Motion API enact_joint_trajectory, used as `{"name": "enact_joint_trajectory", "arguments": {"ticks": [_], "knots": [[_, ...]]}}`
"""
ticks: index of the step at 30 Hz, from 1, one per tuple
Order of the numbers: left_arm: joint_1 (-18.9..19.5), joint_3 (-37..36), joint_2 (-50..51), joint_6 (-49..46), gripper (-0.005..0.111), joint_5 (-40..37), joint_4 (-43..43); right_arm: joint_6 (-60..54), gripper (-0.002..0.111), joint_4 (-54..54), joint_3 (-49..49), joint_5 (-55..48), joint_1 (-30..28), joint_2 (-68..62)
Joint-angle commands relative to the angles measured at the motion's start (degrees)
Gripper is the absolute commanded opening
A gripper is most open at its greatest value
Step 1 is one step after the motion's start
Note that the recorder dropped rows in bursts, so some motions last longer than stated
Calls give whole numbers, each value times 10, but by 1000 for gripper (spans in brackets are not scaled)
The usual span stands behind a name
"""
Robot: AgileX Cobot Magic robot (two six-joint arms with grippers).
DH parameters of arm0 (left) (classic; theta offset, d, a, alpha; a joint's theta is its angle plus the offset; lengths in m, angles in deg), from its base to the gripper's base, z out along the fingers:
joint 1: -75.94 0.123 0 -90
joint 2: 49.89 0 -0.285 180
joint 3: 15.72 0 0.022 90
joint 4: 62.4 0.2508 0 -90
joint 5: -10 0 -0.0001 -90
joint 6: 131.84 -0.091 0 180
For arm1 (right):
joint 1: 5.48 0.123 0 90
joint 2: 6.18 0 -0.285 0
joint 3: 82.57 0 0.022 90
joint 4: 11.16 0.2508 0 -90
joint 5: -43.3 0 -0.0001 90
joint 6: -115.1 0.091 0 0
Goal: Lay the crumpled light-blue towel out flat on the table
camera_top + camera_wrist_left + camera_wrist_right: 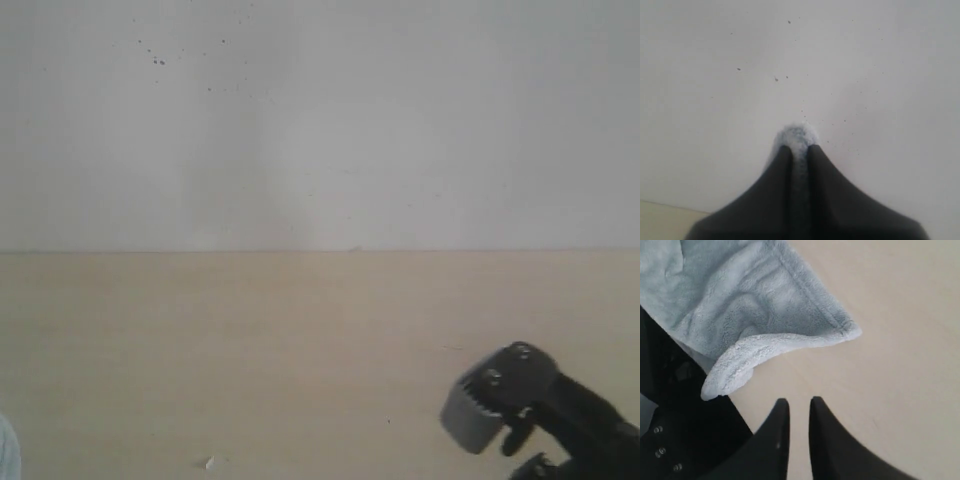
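In the left wrist view my left gripper [799, 148] is shut on a fold of the light-blue towel [798, 136]. A fluffy tuft pokes out past the fingertips, with the white wall behind it. In the right wrist view my right gripper [798, 401] is slightly open, and only bare table [890, 390] shows in the narrow gap. A hemmed corner of the towel [740, 300] hangs over the table just beyond the fingertips, apart from them. A pale sliver of towel [5, 450] shows at the exterior view's lower left edge.
The beige table [300, 340] runs back to a white wall [320, 120]. Part of the right arm [500, 410] shows at the lower right. A small white scrap [209, 462] lies near the front. The black left arm shows beside the towel corner.
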Motion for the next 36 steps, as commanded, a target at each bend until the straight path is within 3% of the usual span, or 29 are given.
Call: {"name": "enact_joint_trajectory", "arguments": {"ticks": [1, 7, 19, 36], "knots": [[-1, -2, -2, -6, 4, 2, 1, -93, 0, 56, 27, -12, 2, -96], [-1, -2, -2, -30, 4, 2, 1, -195, 0, 164, 58, -19, 5, -190], [-1, -2, -2, -30, 4, 5, 1, -227, 0, 166, 112, 64, 114, -327], [-1, -2, -2, -50, 4, 6, 1, -242, 0, 166, 112, 193, 114, -426]]}}
